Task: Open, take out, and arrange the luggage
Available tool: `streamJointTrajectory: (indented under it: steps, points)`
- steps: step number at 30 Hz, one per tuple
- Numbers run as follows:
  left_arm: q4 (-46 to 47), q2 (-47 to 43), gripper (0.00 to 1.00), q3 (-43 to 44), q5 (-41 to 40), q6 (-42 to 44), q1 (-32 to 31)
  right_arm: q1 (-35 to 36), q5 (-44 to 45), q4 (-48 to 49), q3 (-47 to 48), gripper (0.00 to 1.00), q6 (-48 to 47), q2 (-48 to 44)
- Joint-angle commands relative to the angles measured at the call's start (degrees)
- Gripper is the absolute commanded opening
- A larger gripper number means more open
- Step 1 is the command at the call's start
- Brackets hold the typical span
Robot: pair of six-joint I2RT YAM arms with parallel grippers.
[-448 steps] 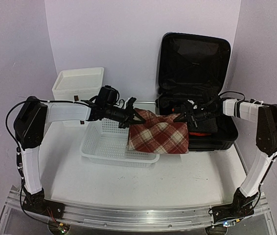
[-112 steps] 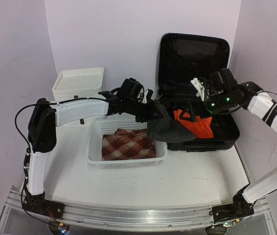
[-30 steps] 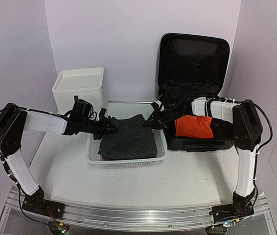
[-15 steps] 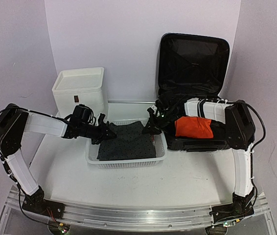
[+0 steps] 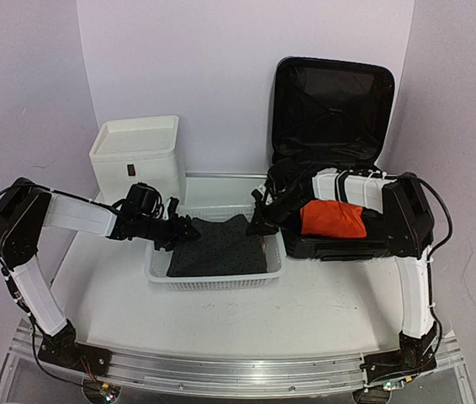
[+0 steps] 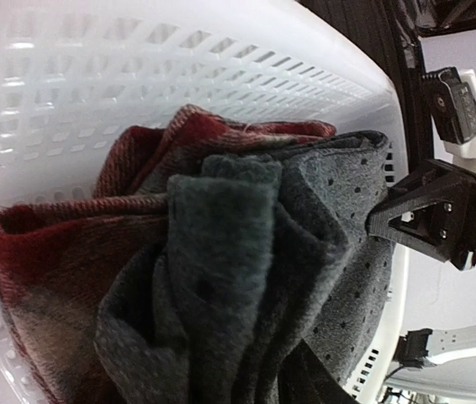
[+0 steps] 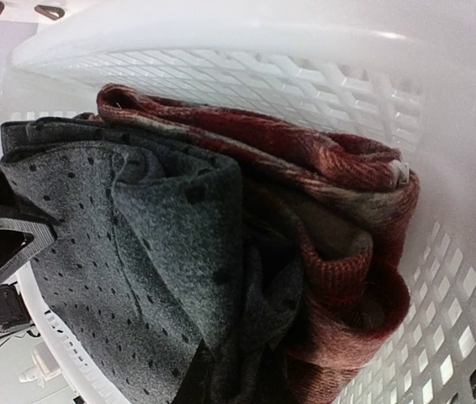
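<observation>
The black luggage [image 5: 332, 101] stands open at the back right, lid upright, with an orange cloth [image 5: 333, 219] in its base. A grey dotted cloth [image 5: 219, 246] lies in the white perforated basket [image 5: 213, 276] on top of a red plaid cloth [image 6: 44, 252]. My left gripper [image 5: 189, 227] is at the cloth's left far corner and my right gripper [image 5: 259, 222] at its right far corner. The right one is shut on a bunched fold of the grey cloth [image 7: 137, 252]; the left one is opening. The cloth hides most of each gripper's jaws in its own wrist view.
A white three-drawer box [image 5: 134, 156] stands at the back left, just behind my left arm. The basket's right wall sits close to the luggage's base. Purple walls close in the back and both sides.
Both grippers have come lower with the grey cloth. It now rests in the basket and covers the plaid cloth.
</observation>
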Motion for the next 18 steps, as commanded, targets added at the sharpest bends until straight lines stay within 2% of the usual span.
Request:
streamJointTrajectory:
  steps: [1,5,9,14,18]
  points:
    - [-3.94,-5.80,0.45,-0.24,-6.30,4.84,0.12,0.06,0.75,-2.00,3.26,0.06,-1.96,1.80]
    - [-8.29,-8.97,0.47,-0.24,-10.87,7.29,-0.59,0.10,0.74,-2.38,4.16,0.11,-2.69,2.53]
    - [-12.83,-11.09,0.53,0.72,-15.86,9.33,-2.11,0.22,0.96,-3.03,4.92,0.15,-3.59,2.81]
    - [-19.61,-15.40,0.54,3.47,-26.17,12.53,-4.39,0.42,2.48,-6.99,6.84,0.31,-6.24,2.04]
    - [-21.74,-18.95,0.52,6.59,-28.96,17.15,-6.47,0.42,8.35,-15.04,9.97,0.52,-10.18,-0.72]
